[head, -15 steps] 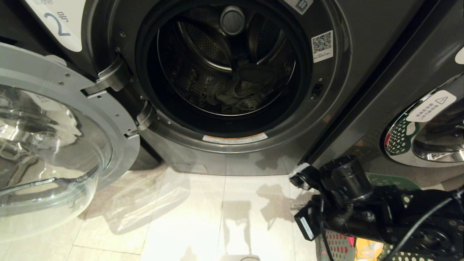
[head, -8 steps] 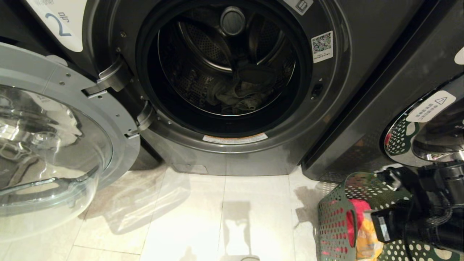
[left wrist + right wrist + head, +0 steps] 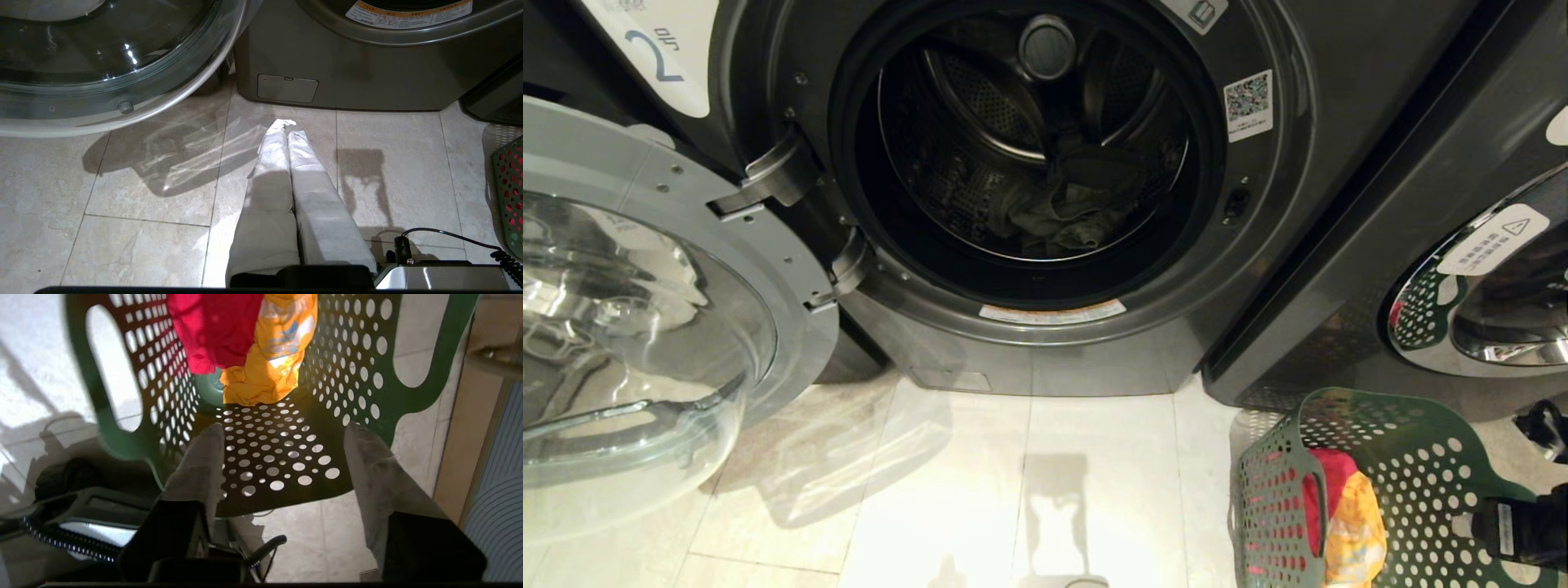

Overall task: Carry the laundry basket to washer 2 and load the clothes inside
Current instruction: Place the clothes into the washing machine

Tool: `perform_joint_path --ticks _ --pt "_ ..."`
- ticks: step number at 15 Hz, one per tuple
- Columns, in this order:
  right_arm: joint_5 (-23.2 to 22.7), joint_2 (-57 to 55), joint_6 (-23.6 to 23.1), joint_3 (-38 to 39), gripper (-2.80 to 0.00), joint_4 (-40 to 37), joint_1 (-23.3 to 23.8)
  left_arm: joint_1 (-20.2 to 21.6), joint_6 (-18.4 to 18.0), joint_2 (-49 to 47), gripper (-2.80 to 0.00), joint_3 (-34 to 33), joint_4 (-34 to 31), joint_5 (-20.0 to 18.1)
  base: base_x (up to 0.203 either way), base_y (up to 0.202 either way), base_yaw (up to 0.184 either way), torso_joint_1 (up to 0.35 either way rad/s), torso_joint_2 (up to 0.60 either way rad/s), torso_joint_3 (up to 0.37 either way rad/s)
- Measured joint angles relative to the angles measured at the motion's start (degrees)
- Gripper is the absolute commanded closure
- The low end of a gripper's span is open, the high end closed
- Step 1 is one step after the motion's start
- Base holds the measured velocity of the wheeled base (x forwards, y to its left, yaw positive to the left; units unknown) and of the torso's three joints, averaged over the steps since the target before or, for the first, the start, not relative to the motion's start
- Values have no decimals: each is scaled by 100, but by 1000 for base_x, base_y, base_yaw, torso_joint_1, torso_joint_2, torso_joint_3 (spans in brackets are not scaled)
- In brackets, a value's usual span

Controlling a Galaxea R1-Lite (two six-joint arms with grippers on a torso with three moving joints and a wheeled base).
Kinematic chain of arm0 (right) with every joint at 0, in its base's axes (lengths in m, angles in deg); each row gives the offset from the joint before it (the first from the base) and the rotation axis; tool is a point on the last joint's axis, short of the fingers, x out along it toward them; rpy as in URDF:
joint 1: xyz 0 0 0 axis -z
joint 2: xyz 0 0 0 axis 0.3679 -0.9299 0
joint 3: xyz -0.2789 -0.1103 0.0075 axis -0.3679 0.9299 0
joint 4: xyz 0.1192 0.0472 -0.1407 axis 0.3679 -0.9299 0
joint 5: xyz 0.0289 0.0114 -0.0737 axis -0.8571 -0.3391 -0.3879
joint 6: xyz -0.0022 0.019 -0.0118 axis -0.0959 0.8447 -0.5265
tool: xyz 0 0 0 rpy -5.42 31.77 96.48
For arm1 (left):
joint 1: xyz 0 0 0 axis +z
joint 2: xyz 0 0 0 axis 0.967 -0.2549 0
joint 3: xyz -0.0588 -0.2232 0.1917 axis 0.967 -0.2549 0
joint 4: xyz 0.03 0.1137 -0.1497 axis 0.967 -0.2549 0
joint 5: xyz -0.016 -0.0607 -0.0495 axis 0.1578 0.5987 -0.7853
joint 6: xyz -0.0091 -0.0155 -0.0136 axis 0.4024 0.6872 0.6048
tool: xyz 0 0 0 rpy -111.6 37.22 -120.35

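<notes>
Mid-load: washer 2 [image 3: 1045, 155] door open, greyish garment already in drum. My right gripper [image 3: 282, 445] hangs jaws spread and empty over green laundry basket [image 3: 1413, 457], right of washer. Next: dip, grab red/orange clothes [image 3: 245, 339]. Left gripper [image 3: 288, 126] clenched, parked

A: Where does washer 2 [image 3: 1045, 163] stand?

B: Straight ahead, its door [image 3: 645, 310] swung out to the left over the floor [image 3: 1029, 490]. One garment [image 3: 1054, 216] lies inside the drum.

A: And the laundry basket [image 3: 1421, 482]?

B: On the floor at lower right, before the neighbouring machine [image 3: 1478, 286], which stands right of washer 2. The clothes [image 3: 245, 339] lie inside the basket.

A: The claws?

B: The right claw [image 3: 282, 437] hangs above the basket; the left claw [image 3: 288, 124] hangs over the floor before washer 2.
</notes>
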Motion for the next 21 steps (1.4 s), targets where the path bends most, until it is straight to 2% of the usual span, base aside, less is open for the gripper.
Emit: perform_joint_path --ticks 3,6,10,13,17,21 --pt "-203 -1080 16 -11 -280 902 502 2 -1 0 0 0 0 0 0 0 0 0 0 0" --pt "-496 -2505 4 -273 -280 1756 760 -2 -1 0 0 0 -2 0 0 0 0 0 0 0" --pt "-1025 -4340 -406 -1458 -280 2432 876 1 0 0 0 0 0 1 0 0 0 0 0 0" --pt "-1349 -5452 -641 -2438 -280 2507 616 2 -2 0 0 0 0 0 0 0 0 0 0 0" --pt "-1256 -6497 -660 -3116 -280 2550 110 2 0 0 0 0 0 0 0 0 0 0 0 0" --pt "-815 -7259 -684 -3768 -280 2639 108 2 -2 0 0 0 0 0 0 0 0 0 0 0"
